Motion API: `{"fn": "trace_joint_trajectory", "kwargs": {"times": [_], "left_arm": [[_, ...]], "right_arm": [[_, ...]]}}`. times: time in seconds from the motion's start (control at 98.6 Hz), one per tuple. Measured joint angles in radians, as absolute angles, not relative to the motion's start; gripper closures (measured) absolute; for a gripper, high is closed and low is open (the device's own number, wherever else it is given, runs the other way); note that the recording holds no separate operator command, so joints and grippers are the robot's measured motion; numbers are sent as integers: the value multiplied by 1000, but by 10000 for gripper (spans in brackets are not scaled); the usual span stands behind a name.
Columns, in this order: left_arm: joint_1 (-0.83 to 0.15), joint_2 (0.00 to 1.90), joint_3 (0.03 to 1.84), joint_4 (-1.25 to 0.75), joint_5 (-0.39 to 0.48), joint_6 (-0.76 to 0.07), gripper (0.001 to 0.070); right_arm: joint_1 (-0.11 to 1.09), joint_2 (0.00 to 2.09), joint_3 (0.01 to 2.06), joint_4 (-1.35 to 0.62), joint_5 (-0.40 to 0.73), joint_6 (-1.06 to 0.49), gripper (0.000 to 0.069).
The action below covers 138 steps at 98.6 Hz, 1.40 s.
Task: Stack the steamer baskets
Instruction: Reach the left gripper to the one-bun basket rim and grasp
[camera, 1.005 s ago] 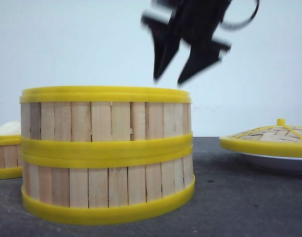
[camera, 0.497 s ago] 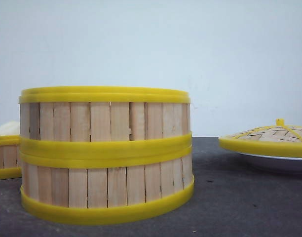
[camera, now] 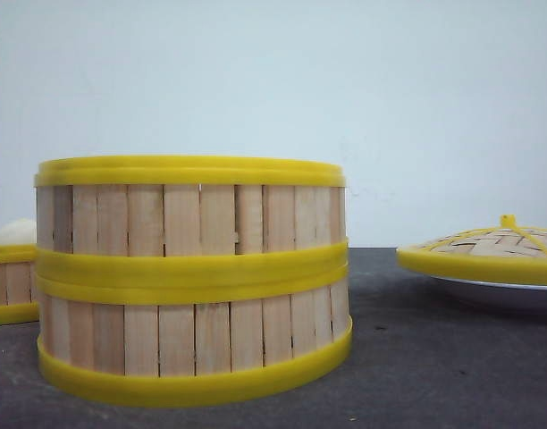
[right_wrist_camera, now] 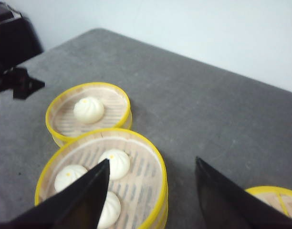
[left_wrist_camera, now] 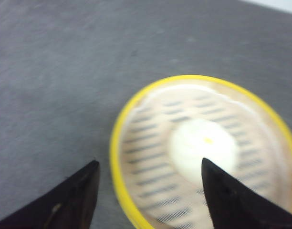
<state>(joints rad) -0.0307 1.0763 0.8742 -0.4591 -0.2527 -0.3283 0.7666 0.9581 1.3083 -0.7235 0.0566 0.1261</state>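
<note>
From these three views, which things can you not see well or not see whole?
- Front view: the contents of the stack are hidden by its walls; the single basket is cut by the edge.
- Left wrist view: that basket and its bun are blurred.
- Right wrist view: the lid is cut at the corner, and the right pincer hides part of the stack.

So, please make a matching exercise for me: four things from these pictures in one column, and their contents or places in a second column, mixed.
Things:
1. two-basket stack
2. single basket
3. woven lid
4. left pincer

States:
A. holds one bun
B. rests on a white plate
C. top basket holds three buns
D. open, above the single basket

Pairs: 1-C, 2-A, 3-B, 4-D
</note>
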Motion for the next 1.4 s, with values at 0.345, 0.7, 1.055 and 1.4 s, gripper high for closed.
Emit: {"fn": "trace_joint_trajectory", "kwargs": {"times": [0.345, 0.7, 1.055, 1.4], "left_arm": [[101, 1298, 877, -463, -151, -402, 410], [111, 1449, 877, -409, -150, -404, 411], [111, 1460, 877, -384, -150, -405, 529], [109, 1461, 877, -370, -139, -413, 660]], "right_arm": [[767, 958, 1308, -726, 57, 108, 348], [767, 958, 1308, -726, 57, 108, 348], [767, 958, 1308, -725, 57, 108, 348], [767, 958, 1308, -720, 57, 108, 348]]}}
